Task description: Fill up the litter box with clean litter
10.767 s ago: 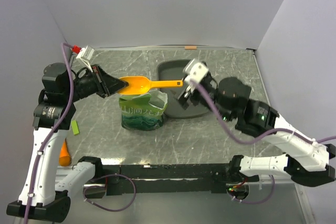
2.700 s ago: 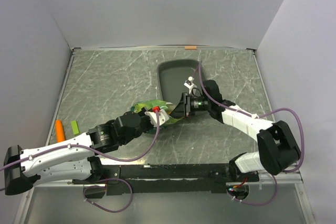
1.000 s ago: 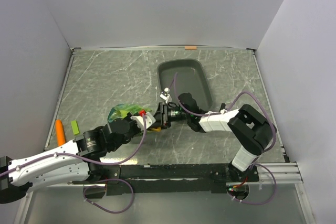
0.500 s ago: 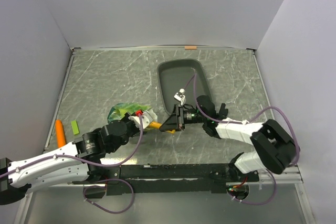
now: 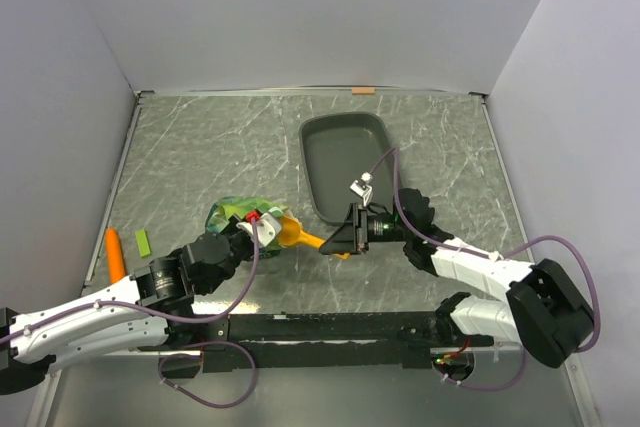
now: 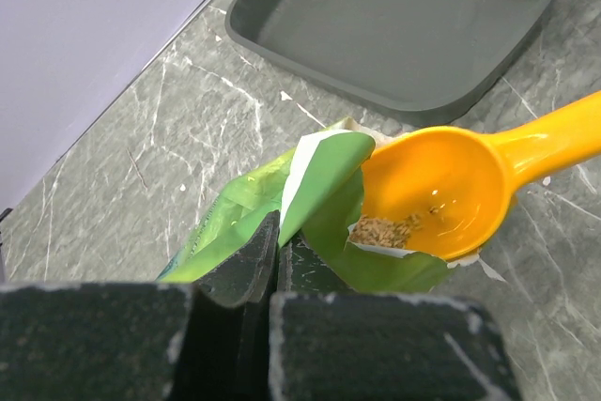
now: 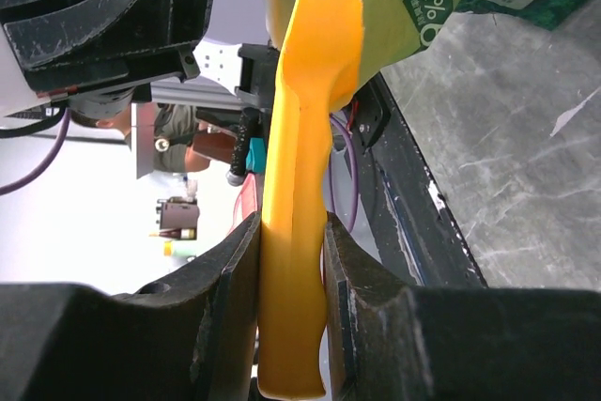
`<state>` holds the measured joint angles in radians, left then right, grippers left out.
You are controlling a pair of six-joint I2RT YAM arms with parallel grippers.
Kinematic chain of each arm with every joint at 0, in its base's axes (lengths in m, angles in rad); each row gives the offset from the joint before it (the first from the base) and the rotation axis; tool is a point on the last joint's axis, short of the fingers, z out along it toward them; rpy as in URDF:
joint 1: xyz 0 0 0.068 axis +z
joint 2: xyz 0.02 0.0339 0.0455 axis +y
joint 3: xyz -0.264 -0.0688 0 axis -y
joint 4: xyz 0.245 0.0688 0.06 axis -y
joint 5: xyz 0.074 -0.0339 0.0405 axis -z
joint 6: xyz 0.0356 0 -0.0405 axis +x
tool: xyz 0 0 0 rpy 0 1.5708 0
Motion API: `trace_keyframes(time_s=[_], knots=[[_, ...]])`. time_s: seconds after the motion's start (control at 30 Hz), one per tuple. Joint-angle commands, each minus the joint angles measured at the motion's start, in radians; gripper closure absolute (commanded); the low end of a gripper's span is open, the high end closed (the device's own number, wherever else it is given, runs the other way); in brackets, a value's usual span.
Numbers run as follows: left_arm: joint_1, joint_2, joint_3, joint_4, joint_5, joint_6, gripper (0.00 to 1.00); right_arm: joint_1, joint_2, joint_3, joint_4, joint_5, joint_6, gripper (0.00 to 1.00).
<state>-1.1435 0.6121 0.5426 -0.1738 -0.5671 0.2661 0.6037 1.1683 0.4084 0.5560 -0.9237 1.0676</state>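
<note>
The litter box (image 5: 345,162) (image 6: 404,25) is a dark grey tray lying at the back centre with nothing visible inside. A green bag (image 5: 232,215) (image 6: 319,185) lies in front of it to the left. My left gripper (image 5: 258,227) (image 6: 277,232) is shut on the bag's torn top edge. An orange scoop (image 5: 300,235) (image 6: 451,185) (image 7: 305,138) rests with its bowl at the bag's mouth. A small heap of clean litter (image 6: 385,229) sits in the bowl. My right gripper (image 5: 340,239) (image 7: 293,260) is shut on the scoop's handle.
An orange carrot-shaped item (image 5: 115,252) and a small green piece (image 5: 143,243) lie by the left wall. A strip of orange tape (image 5: 363,91) marks the far edge. Walls enclose the marbled table on three sides.
My right gripper has drawn the scoop to the right, so its bowl now shows at the bag's mouth. The left gripper keeps its hold on the bag and has moved down.
</note>
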Motion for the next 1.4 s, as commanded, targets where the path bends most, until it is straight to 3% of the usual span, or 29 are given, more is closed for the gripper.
trace_keyframes(time_s=[0.0,0.23,0.6,1.1,1.37], knots=[[-0.007,-0.005,-0.013,0.04,-0.01,-0.027,0.99,-0.019,-0.067,-0.025,-0.053,0.005,-0.015,1.0],[-0.007,-0.015,-0.016,0.056,-0.034,-0.022,0.99,-0.027,-0.143,-0.054,-0.113,0.023,-0.014,1.0],[-0.007,-0.031,-0.018,0.06,-0.056,-0.021,0.99,-0.084,-0.254,-0.025,-0.363,0.031,-0.118,1.0],[-0.007,0.005,-0.012,0.071,-0.143,-0.024,0.99,-0.122,-0.43,-0.03,-0.473,0.086,-0.035,1.0],[-0.007,0.077,-0.001,0.077,-0.237,-0.022,0.99,-0.127,-0.47,-0.016,-0.449,0.14,0.049,1.0]])
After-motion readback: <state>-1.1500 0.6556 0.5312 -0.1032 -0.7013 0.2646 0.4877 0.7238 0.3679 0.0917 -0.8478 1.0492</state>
